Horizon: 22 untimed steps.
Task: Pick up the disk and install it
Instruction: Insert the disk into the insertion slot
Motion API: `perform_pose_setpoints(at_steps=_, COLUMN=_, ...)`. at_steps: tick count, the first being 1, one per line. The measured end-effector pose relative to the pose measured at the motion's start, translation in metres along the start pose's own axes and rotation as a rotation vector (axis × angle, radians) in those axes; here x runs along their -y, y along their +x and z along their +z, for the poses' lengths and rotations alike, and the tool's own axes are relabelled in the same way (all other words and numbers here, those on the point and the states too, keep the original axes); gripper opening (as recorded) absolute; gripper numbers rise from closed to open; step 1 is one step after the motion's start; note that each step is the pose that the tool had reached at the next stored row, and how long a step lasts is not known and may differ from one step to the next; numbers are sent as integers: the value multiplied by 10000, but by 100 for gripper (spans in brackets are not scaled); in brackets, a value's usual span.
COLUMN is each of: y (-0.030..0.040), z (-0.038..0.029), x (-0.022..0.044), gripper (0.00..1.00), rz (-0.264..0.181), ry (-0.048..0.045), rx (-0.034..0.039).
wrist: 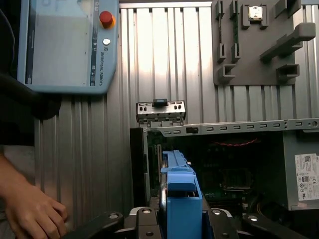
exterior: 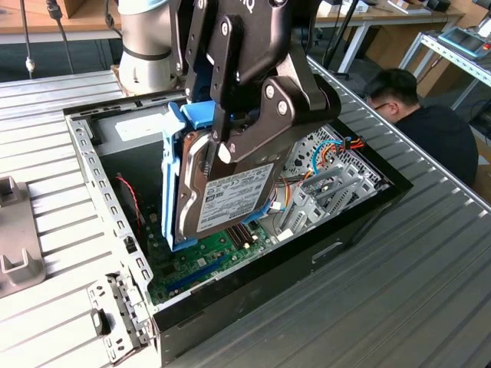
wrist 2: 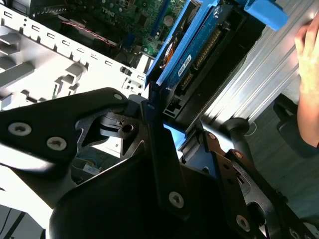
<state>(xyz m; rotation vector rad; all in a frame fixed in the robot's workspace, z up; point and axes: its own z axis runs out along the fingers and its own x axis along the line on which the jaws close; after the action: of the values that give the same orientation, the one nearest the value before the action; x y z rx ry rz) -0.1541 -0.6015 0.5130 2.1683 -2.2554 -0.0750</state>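
Observation:
The disk (exterior: 230, 195), a grey metal drive in a light blue carrier, hangs on edge and tilted above the open computer case (exterior: 107, 207). My gripper (exterior: 226, 146) is shut on its upper part, black fingers clamping both flat sides. The disk's lower end is well above the green motherboard (exterior: 192, 264). In the second wrist view the disk (wrist 2: 194, 50) runs away from my gripper (wrist 2: 159, 117) toward the case interior. In the first wrist view the blue carrier (wrist: 182, 199) stands edge-on between the fingers of my gripper (wrist: 182, 221), over the case opening.
A metal drive cage (exterior: 330, 188) with blue and orange cables fills the case on the exterior view's right. A person (exterior: 430, 130) sits beyond the table; a hand (wrist: 30, 209) rests near a teach pendant (wrist: 65, 45). A grey fixture (wrist: 259, 45) lies on the slatted table.

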Motion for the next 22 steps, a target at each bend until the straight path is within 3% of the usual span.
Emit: perform_pose_setpoints(at_steps=22, y=-7, z=-5, x=171, gripper=37, rz=0, ry=0, rx=0)
